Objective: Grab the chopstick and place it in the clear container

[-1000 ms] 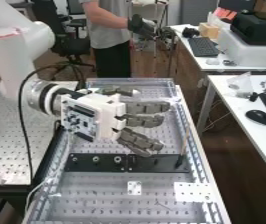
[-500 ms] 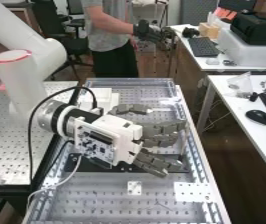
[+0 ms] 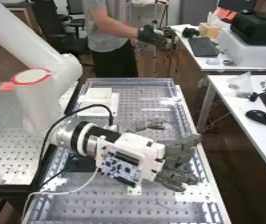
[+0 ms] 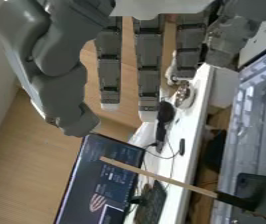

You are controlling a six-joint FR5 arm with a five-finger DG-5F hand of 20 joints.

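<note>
Over the bench (image 3: 107,212), open hand (image 3: 173,172), fingers (image 4: 147,65) straight, chopstick (image 4: 158,176), long axis rising from black holder (image 4: 240,201), pointing away from bench

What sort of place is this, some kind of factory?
Probably a robotics lab or workshop: a white robot arm with a dark grey hand over a bench full of holes, and a keyboard nearby.

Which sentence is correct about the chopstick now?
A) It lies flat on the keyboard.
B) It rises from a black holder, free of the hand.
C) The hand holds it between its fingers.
B: in the wrist view, one end of the chopstick sits in the black holder, and the hand's straight fingers are apart from it.
</note>
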